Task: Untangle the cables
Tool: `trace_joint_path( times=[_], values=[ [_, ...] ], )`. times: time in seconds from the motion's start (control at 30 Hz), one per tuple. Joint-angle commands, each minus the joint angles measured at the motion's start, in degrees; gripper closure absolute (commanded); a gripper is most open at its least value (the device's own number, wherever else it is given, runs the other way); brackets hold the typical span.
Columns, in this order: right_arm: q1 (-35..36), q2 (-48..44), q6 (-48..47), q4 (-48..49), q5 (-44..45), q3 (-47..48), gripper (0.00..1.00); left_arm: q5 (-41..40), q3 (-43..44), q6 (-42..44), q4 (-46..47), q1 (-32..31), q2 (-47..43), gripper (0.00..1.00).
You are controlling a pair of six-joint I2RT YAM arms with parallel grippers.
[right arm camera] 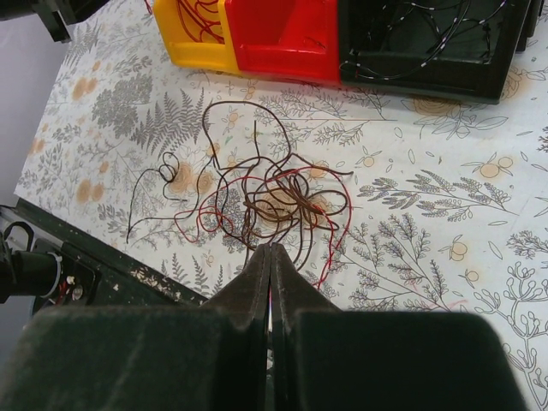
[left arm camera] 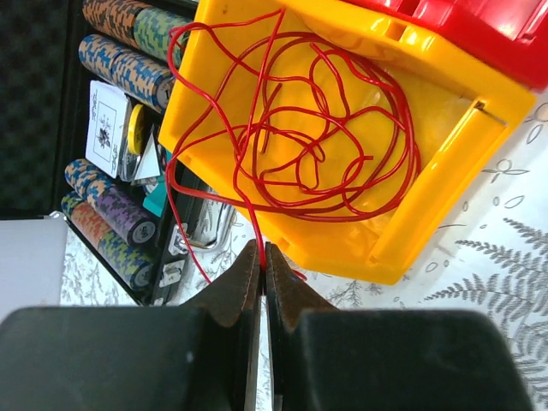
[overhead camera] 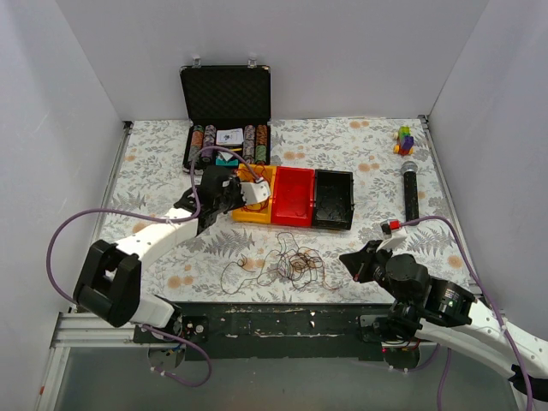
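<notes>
Over yellow plastic bin [left arm camera: 445, 103] | left gripper [left arm camera: 259, 257] clamped on thin red wire [left arm camera: 254, 224] | right gripper [right arm camera: 270, 253] fully closed beside tangled nest of hair-thin cables [right arm camera: 282, 201], hold unclear

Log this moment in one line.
left tool shut on red wire coiled in yellow bin | right tool shut beside tangle

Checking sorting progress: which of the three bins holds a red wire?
The yellow bin, leftmost of the row: the red wire coils inside it, its tail pinched by the left gripper.
</notes>
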Motion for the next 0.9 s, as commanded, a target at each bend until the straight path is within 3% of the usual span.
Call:
trace_joint_path(
  times=[0.0, 0.33, 0.67, 0.7, 0.8, 0.87],
  values=[
    [0.3, -0.6, 0.4, 0.7, 1.6, 1.6, 0.99, -1.4, 5.5, 6.5, 0.3, 0.2, 2.3, 1.0],
    [0.2, -1.1, 0.7, -0.2, 2.9, 1.5, 0.99, 8.6, 12.8, 7.0, 1.1, -2.7, 9.3, 1.0],
    [0.1, -3.3, 0.7, -2.8, 4.7, 2.2, 0.99, 5.6, 12.2, 1.3, 1.6, -3.2, 17.5, 1.0],
    [0.2, -3.0, 0.7, -2.5, 4.7, 2.2, 0.99, 5.7, 12.9, 0.3, 1.4, -3.2, 18.0, 0.95],
    [0.1, -2.3, 0.6, -2.0, 4.6, 2.1, 0.99, 5.8, 15.9, -3.8, -0.7, -3.2, 18.9, 0.57],
    [0.2, -1.9, 0.5, -1.9, 4.4, 2.1, 0.99, 6.8, 17.0, -6.0, -1.4, -3.2, 18.0, 0.43]
  ],
)
